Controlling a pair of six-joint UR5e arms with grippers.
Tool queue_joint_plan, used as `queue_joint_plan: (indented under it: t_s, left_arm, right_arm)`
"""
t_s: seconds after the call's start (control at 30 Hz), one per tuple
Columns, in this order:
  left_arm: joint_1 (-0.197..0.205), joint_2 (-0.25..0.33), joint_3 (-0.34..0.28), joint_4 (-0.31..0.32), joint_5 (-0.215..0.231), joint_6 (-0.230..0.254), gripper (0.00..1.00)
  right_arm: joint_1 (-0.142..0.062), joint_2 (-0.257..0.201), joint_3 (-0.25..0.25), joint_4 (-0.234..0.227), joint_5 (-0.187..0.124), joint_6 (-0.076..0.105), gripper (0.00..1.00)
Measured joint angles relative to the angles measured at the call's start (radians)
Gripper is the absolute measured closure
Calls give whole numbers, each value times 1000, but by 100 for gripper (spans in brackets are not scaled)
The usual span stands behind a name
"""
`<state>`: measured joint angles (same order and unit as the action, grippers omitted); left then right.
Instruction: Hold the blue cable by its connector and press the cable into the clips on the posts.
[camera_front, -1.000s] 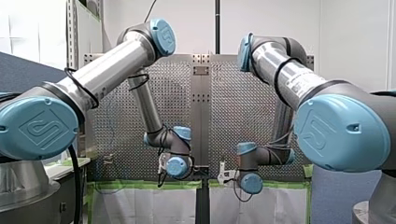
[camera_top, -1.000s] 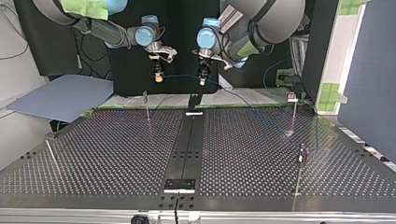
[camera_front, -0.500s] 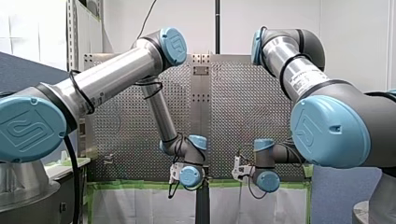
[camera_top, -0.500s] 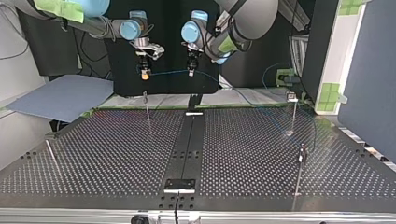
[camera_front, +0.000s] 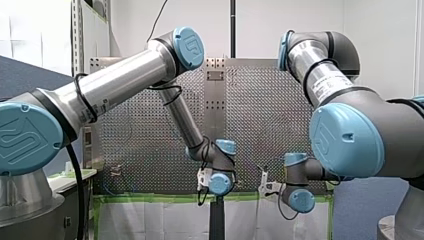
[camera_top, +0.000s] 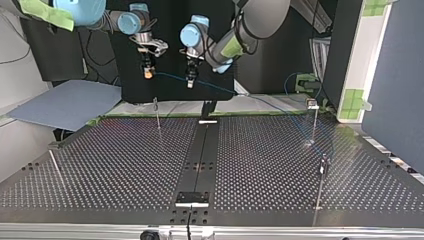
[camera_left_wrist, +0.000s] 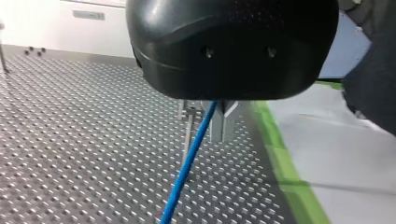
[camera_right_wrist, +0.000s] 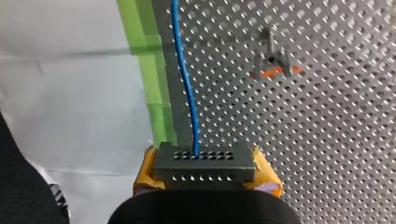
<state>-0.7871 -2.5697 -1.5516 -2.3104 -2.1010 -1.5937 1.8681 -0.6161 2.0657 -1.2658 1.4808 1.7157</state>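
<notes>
In the top view both grippers hang beyond the table's (camera_top: 100, 165) far edge, left of its centre rail (camera_top: 200, 150): my right gripper (camera_top: 146, 75) outermost, my left gripper (camera_top: 190, 81) nearer. The cable (camera_top: 222, 89) spans them, then crosses rightward, apparently reaching a post (camera_top: 314, 120) right of the rail.
</notes>
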Motion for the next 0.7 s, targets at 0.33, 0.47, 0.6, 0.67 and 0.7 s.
queue_joint_plan:
  t_s: [0.33,0.47,0.6,0.67,0.7]
  left_arm:
    - [-21,-68,86,-56,-3,9,100]
    - [-31,-97,117,-69,-9,9,100]
    - [-48,-127,148,-83,-34,10,100]
    - [-52,-136,162,-84,-47,11,100]
    - [-54,-139,172,-84,-56,11,100]
  right_arm:
    - [-86,0,-26,-62,-86,18,98]
    - [-120,1,-59,-44,-121,18,98]
    - [-137,1,-92,-13,-155,11,98]
    - [-140,1,-108,3,-171,8,98]
    - [-141,1,-115,9,-178,7,98]
